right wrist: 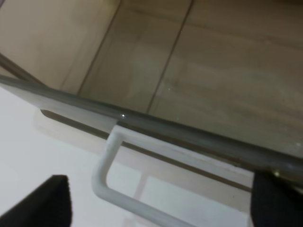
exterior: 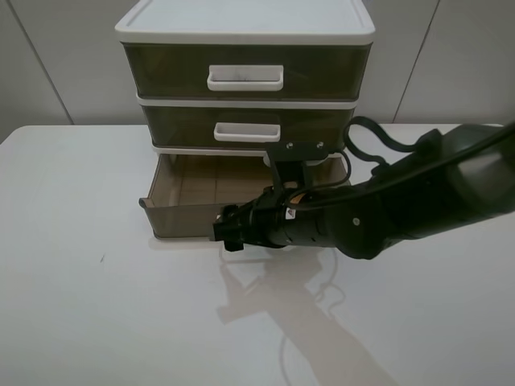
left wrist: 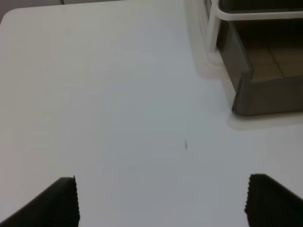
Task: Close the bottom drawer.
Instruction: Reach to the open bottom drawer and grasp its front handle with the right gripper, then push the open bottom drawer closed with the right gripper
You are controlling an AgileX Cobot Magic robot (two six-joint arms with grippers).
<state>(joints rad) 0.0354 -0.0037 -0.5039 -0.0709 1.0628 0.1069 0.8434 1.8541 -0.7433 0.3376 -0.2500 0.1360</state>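
The bottom drawer of the white-framed cabinet is pulled out, and its smoky-brown inside is empty. My right gripper reaches across in front of the drawer's front wall. In the right wrist view the gripper is open, and its fingers stand on either side of the drawer's white loop handle, without closing on it. The left gripper is open and empty over bare table, to the left of the drawer's corner. It is out of the exterior view.
The top drawer and the middle drawer are shut, with their white handles facing front. The cabinet stands at the back of a white table, against a pale wall. The right arm's black body and cable lie to the right of the drawer.
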